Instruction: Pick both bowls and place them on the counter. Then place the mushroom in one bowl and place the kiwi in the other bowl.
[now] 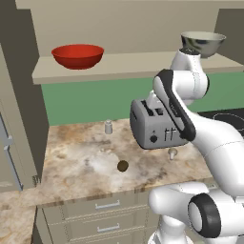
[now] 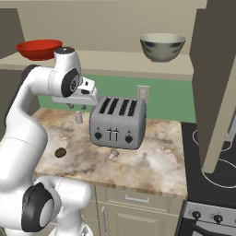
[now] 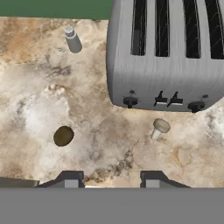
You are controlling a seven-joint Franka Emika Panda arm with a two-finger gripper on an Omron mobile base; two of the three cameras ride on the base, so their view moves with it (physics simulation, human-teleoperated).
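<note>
Jaws (image 3: pixel 111 180) are standing parted with nothing between them, hanging above the bench (image 3: pixel 39 105). Nearest in the hand view, the kiwi (image 3: pixel 63 135) is lying at ten o'clock of the fingertips, the mushroom (image 3: pixel 159 128) at one o'clock, tipped on its side just before the toaster (image 3: pixel 166 57), whose right end is being cut off. No lettering is readable on it. Farther, a grey shaker (image 3: pixel 72 40) is standing. Highest, the red bowl (image 1: pixel 77 55) and grey bowl (image 2: pixel 162 46) are sitting on the shelf (image 1: pixel 133 64).

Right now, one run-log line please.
pincer: open, above counter | bowls: red bowl, grey bowl on shelf | kiwi, mushroom: on counter
</note>
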